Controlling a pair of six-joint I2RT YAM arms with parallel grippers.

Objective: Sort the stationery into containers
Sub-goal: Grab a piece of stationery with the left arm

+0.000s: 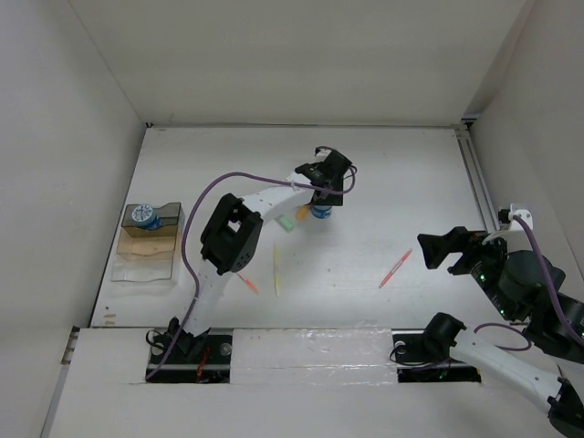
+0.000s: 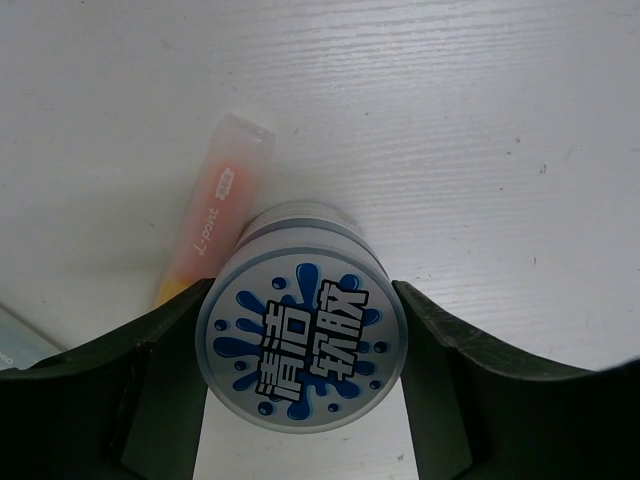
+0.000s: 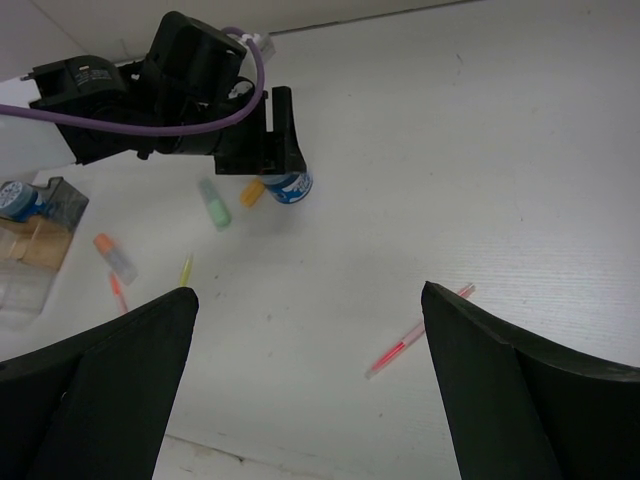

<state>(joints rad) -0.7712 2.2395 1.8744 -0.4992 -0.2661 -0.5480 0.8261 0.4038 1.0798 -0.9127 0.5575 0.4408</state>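
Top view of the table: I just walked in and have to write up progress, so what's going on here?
The left gripper is closed around a blue-and-white cylinder standing on the table, its fingers against both sides. An orange highlighter lies right beside it. A second cylinder sits in the tray's far compartment at the left. The right gripper hangs open and empty. A green highlighter and the yellow pen, orange-red pen and pink pen lie loose.
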